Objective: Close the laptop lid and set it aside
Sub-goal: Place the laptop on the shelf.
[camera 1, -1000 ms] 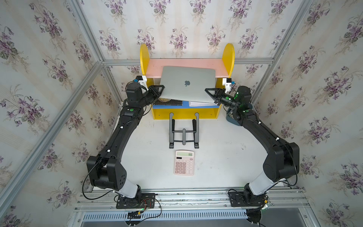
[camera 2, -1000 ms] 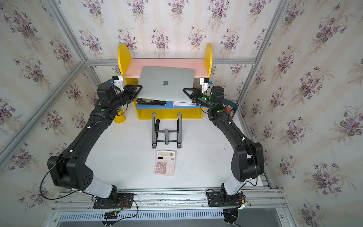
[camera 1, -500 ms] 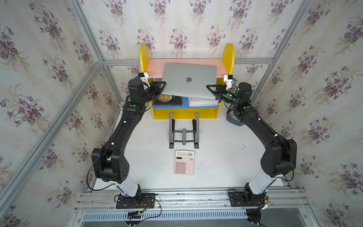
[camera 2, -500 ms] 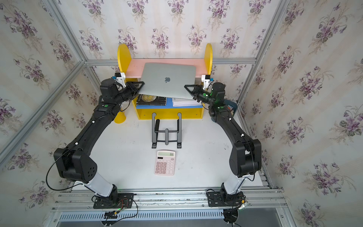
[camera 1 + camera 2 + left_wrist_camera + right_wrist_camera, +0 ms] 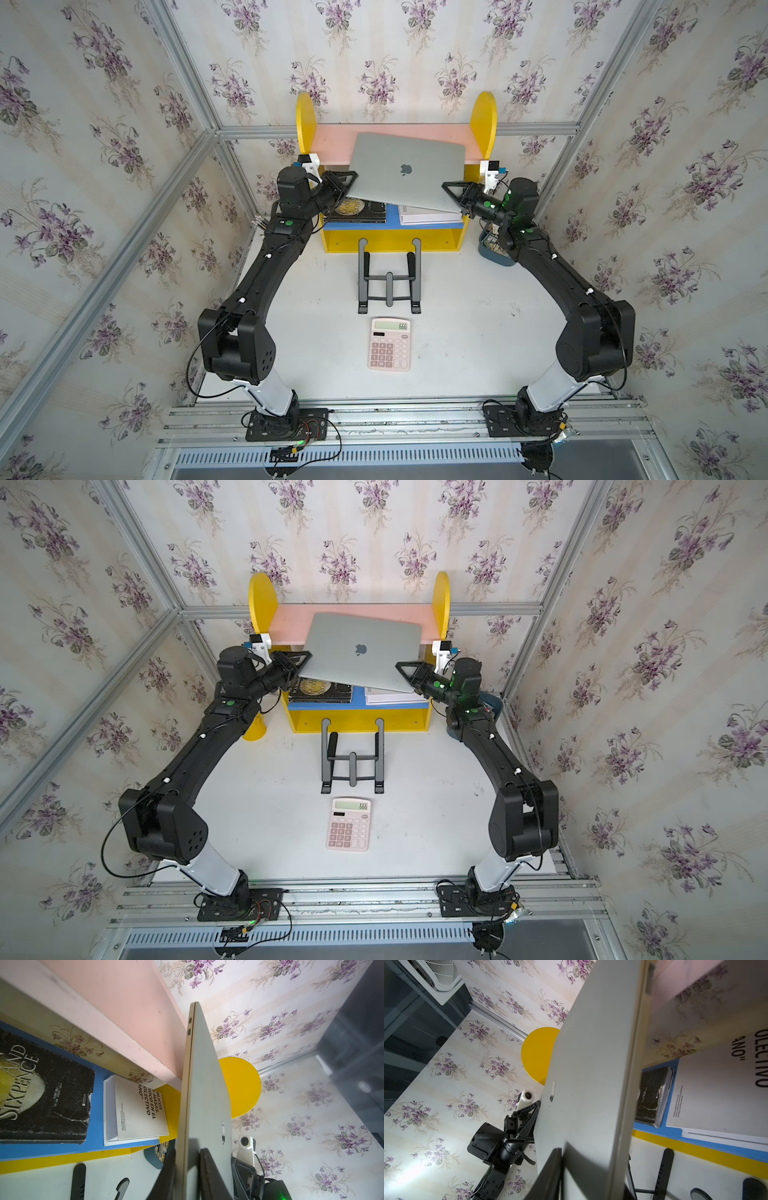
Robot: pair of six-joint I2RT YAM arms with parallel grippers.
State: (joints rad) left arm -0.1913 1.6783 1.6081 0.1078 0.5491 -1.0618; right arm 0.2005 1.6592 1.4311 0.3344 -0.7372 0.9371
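Note:
The silver laptop [image 5: 407, 174] has its lid shut, apple logo up, and hangs tilted over the yellow shelf; its back edge is over the pink top board [image 5: 332, 145]. My left gripper [image 5: 343, 187] is shut on its left edge, and in the left wrist view the two black fingers [image 5: 204, 1167] clamp the laptop [image 5: 207, 1095]. My right gripper [image 5: 453, 193] straddles the right front corner. In the right wrist view the laptop [image 5: 591, 1064] stands between the jaws, but whether the lid-side finger [image 5: 550, 1172] presses on it does not show. Both top views show the same, with the laptop [image 5: 361, 652] between the grippers.
On the shelf's blue board under the laptop lie a black book [image 5: 359, 210] and a white book [image 5: 428, 216]. A black folding stand [image 5: 388, 276] and a pink calculator [image 5: 389, 344] sit on the table in front. A blue bin [image 5: 494, 249] stands by the right arm.
Both arms have carried the laptop up and back toward the pink top board, which uncovers the books beneath it. The left grip holds as before.

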